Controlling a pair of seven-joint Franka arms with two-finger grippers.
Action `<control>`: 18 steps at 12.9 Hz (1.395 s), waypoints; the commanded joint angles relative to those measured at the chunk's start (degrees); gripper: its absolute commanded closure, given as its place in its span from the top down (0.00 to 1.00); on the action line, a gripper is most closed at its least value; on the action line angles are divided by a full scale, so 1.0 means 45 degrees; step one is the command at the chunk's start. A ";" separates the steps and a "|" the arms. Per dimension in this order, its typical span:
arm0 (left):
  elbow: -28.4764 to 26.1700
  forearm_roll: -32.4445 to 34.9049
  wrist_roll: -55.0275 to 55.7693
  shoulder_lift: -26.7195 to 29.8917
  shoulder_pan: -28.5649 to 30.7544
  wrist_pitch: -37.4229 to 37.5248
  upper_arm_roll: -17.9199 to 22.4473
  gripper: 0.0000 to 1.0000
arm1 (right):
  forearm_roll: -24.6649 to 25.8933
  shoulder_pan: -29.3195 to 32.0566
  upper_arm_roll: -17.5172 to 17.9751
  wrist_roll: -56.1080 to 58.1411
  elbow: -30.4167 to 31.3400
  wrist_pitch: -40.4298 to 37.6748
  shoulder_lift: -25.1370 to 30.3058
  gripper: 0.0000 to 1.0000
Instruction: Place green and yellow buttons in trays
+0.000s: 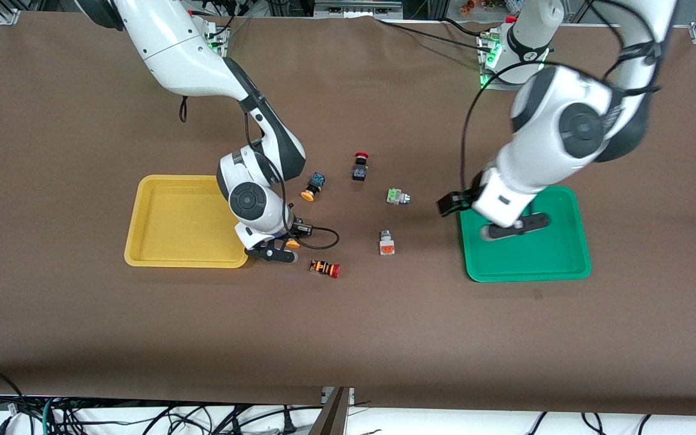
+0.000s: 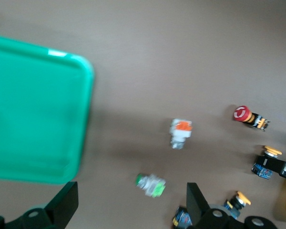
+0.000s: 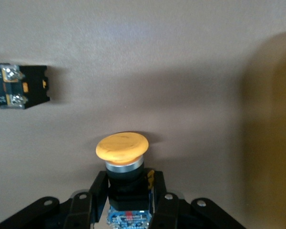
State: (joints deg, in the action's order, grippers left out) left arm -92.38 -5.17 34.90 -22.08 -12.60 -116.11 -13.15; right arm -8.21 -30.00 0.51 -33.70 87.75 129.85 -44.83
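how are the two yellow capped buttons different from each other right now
One yellow-capped button is clamped between the fingers of the right gripper, beside the yellow tray; the other yellow-capped button lies free on the table, farther from the front camera, with no gripper on it. Neither is in a tray yet. Both have black bodies and round yellow-orange caps. The left gripper is open over the green tray.

Trays: one yellow (image 1: 161,220), one green (image 1: 556,260). Buttons: two yellow-orange caps on black (image 1: 312,186) (image 3: 122,157), green face (image 1: 397,197), orange face (image 1: 386,243), red cap (image 1: 360,166), orange-black stripes with red cap (image 1: 325,268). Brown table (image 1: 348,338).
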 commanded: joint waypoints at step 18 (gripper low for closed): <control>0.3028 0.3376 0.2460 -0.5740 -0.2300 -0.2231 0.0247 0.05 | -0.1103 0.1689 -0.2773 0.6035 0.2043 -0.5281 0.2735 1.00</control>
State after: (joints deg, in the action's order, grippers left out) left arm -80.00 9.03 45.05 -50.39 -23.91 -130.85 -11.99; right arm -11.09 -20.78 -14.62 0.38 97.53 107.91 -33.36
